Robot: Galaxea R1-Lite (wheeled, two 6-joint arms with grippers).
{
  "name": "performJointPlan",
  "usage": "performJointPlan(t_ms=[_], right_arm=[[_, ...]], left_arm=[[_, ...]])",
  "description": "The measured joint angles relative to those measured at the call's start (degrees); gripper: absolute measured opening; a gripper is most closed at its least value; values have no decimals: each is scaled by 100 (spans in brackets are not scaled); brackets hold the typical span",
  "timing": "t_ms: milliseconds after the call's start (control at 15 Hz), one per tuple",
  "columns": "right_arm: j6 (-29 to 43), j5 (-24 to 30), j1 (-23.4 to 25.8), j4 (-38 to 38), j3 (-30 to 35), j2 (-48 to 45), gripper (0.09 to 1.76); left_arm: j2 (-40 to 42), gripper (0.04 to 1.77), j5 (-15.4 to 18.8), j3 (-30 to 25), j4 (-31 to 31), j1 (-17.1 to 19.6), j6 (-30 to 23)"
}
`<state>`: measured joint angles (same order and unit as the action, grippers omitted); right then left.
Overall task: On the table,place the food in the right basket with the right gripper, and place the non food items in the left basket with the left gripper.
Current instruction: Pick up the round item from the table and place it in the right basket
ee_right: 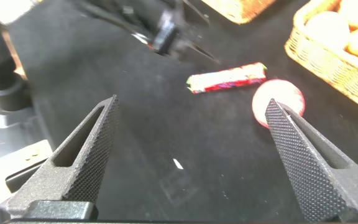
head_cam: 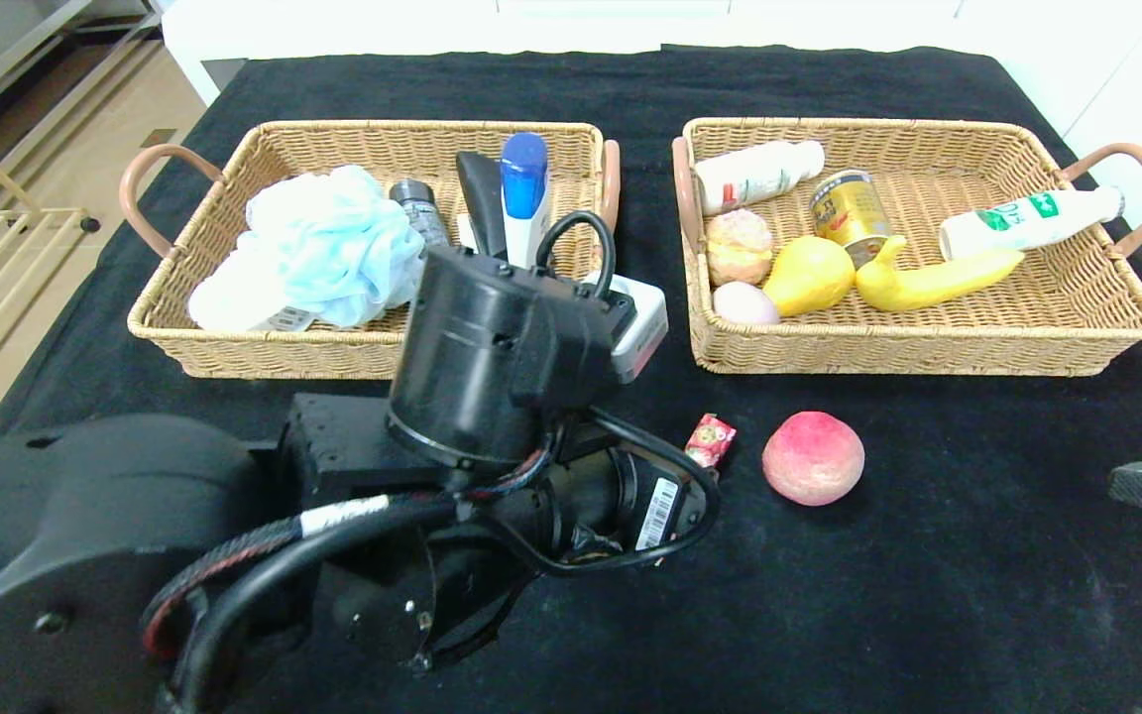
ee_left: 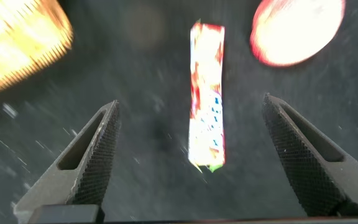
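The packet (ee_left: pixel 207 93) is lying flat on the black cloth (head_cam: pixel 928 595) just beside the peach (head_cam: pixel 813 458), in front of the gap betw. the two baskets. The left gripper (ee_left: pixel 191 155) is hovering over it, jaws spread wide, packet betw. them — looks like the reach step. Next: lowering straight and closing w/o nudging the peach. Right gripper (ee_right: pixel 191 155) is waiting off to the right, jaws also apart, holding nothing — left basket (head_cam: pixel 234 357) and right basket (head_cam: pixel 928 357) both already well stocked.
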<state>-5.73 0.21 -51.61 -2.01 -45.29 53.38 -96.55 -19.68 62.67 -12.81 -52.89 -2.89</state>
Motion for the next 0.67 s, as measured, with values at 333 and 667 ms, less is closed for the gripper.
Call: performJointPlan(t_ms=[333, 667], right_arm=[[22, -51, 43, 20, 37, 227, 171], [26, -102, 162, 20, 22, 286, 171]], left_arm=[[777, 168, 689, -1885, -2116, 277, 688], [1725, 169, 1315, -2626, -2161, 624, 892]])
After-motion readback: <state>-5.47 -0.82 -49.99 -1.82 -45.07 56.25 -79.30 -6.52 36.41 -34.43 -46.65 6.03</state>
